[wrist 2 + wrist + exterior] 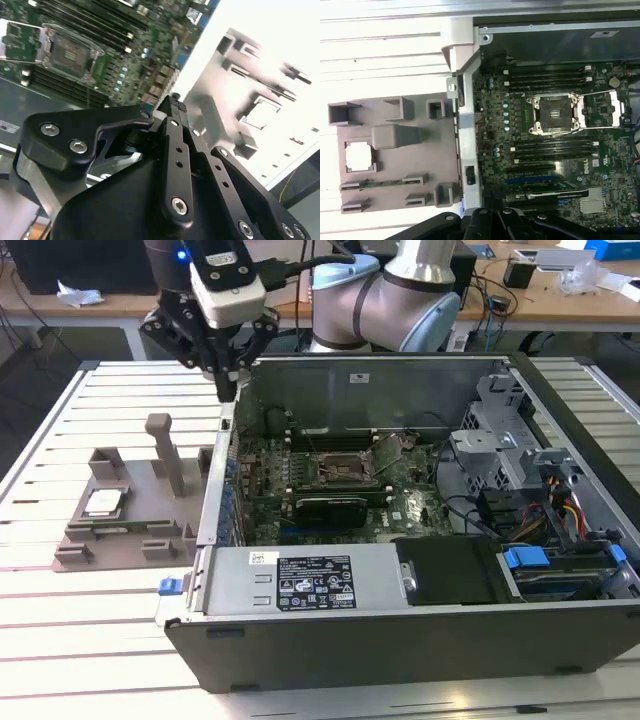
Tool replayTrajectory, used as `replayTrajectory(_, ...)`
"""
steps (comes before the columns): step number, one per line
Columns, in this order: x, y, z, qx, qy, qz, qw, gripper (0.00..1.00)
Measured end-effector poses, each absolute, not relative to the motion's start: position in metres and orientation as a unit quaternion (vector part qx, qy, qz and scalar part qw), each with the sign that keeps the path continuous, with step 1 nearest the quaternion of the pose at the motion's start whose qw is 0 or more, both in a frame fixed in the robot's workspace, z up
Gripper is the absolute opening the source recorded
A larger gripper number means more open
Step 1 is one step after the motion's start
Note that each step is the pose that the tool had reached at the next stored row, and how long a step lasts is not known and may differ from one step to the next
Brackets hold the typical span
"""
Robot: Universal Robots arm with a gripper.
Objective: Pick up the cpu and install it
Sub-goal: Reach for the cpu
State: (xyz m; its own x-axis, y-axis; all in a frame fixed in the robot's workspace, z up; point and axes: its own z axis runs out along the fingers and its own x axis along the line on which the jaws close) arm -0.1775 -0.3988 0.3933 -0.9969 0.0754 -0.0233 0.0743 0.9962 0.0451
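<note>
My gripper (228,388) hangs with its fingers together and nothing between them. It is just above the side wall of the open computer case (400,635) on the exterior view's left. In the second wrist view the fingertips (172,104) meet in a single point.

From there the cpu (103,502) lies off toward the exterior view's left and lower down, well apart from the gripper. It sits flat, silver face up, in a square pocket of the grey fixture (130,540), which rests on the white slatted surface (60,620) beside the case. Being square, it has no long axis to line up with; its edges run parallel to the fixture's sides, as the first wrist view shows (359,156).

On the opposite side of the gripper, inside the case, the socket (340,468) stands open with its frame swung up, and I judge it vacant.

I count one arm, one gripper, one cpu, one fixture, one socket.
</note>
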Motion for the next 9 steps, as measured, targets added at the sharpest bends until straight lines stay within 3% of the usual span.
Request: replayTrajectory(9,-0.228,-0.399,0.393,0.037,0.999,0.022,0.012,0.11)
